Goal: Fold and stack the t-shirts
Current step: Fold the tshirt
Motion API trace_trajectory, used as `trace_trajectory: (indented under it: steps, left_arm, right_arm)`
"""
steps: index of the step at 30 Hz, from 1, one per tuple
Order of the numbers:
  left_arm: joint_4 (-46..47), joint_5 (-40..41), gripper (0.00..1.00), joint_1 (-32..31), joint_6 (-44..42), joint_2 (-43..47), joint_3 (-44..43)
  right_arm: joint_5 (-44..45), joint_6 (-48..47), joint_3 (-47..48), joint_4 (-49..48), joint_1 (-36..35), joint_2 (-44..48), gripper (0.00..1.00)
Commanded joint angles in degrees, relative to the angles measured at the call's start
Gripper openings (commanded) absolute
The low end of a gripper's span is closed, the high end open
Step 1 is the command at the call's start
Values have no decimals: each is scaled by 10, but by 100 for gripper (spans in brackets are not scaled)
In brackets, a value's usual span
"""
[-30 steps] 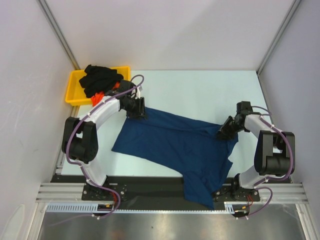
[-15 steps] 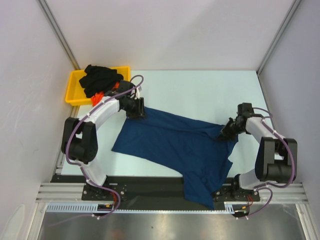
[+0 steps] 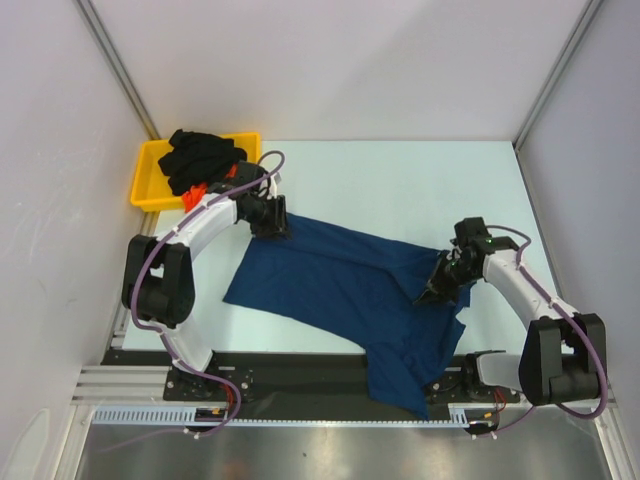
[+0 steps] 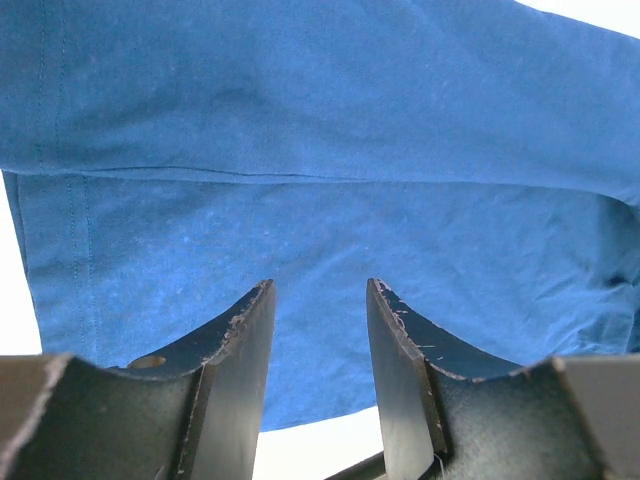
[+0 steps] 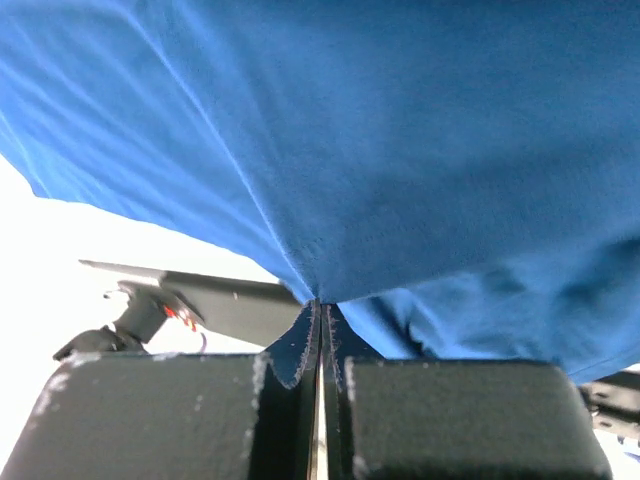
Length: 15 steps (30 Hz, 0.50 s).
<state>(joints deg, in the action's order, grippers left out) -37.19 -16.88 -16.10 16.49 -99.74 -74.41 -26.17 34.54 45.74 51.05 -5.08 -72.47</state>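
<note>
Across the middle of the worktop the navy t-shirt lies spread and rumpled, one end trailing over the near edge between the arm bases. At its right side the right tool is clamped on the navy t-shirt: in the right wrist view the right tool has its fingers pressed together with a pinch of blue cloth drawn into a peak at the tips (fabric fans out from that point). At the shirt's far left corner sits the left tool; the left wrist view shows the left tool with fingers apart, flat blue cloth with a seam line showing beyond the gap, nothing gripped between them. Far left corner of the worktop: yellow tray, with a black t-shirt heaped in it and spilling over the rim, and an orange-red t-shirt poking out beneath, just beside the left arm
</note>
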Motion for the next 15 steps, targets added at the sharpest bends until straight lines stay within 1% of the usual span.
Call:
trace_trajectory:
  steps: [1, 8, 11, 15]
  left_arm:
    - [13, -10, 47, 5, -7, 25, 9]
    - [12, -15, 47, 5, -8, 27, 6]
    - [13, -14, 47, 7, -9, 28, 8]
    - [14, -14, 48, 7, -8, 30, 11]
  right_arm:
    - [-20, 22, -7, 21, -29, 9, 0]
    - [-40, 21, -10, 40, -35, 7, 0]
    - [-34, 20, 0, 53, -41, 7, 0]
    - [-51, 21, 8, 60, -50, 3, 0]
